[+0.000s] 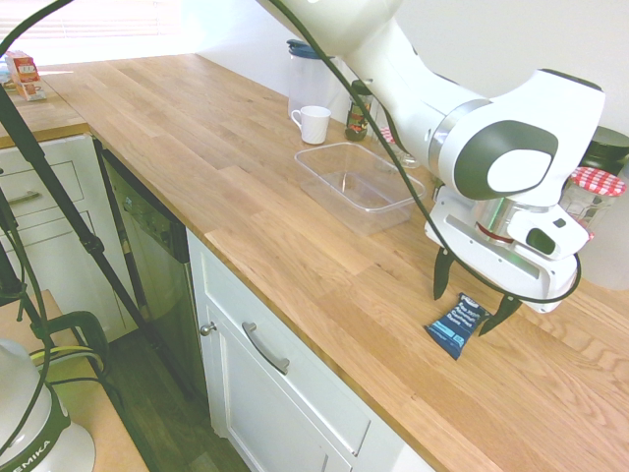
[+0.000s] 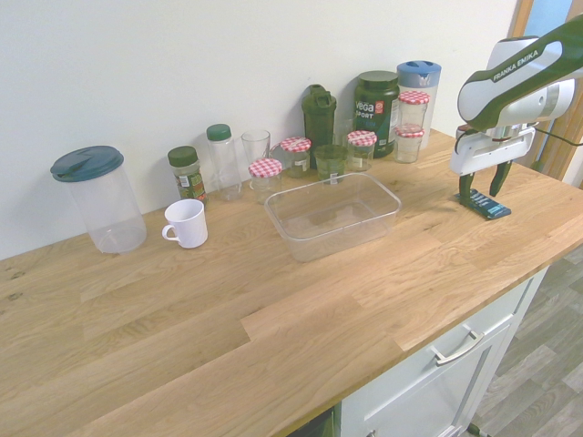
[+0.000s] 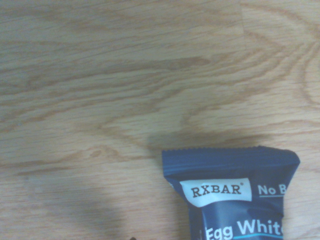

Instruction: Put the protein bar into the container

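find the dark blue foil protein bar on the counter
In the first exterior view, the dark blue foil protein bar lies at lower right on the wooden counter, beneath the open black-fingered claw.

The white arm (image 1: 408, 84) reaches over from the stand side and bends down at the wrist (image 1: 511, 162) — its gripper (image 1: 460, 313) points downward, tilted slightly in the first exterior view. The two dark fingers (image 1: 441, 273) stand wide apart — open, tips low.

- Kitchen, by the look of it
- Wooden worktop (image 1: 295, 236) over white cupboards (image 1: 285, 383)
- Dishwasher (image 1: 147, 246) built in below
- Mug (image 2: 187, 224), jars (image 2: 266, 180) and pitcher (image 2: 418, 100) on top
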Robot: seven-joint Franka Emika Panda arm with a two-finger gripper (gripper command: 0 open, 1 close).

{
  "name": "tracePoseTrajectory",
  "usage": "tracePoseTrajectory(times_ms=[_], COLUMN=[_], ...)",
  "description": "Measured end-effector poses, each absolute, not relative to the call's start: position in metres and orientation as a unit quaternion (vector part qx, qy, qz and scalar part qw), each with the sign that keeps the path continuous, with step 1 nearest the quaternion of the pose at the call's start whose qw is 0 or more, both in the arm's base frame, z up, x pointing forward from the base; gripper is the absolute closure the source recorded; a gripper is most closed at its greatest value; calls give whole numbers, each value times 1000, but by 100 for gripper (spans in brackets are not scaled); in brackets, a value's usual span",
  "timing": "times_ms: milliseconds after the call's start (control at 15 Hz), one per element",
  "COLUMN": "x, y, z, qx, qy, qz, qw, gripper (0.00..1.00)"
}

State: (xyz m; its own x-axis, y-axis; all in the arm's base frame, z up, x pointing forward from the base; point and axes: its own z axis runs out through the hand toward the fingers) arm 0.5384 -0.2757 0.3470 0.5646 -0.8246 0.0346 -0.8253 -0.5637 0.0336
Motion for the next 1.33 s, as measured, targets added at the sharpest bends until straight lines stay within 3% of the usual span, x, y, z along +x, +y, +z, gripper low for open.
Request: tracePoseTrajectory(times_ms=[1333], x=[544], y=[-277], z=[338], qx=[887], qy=[-462], qz=[4], qw=[12], gripper=[100])
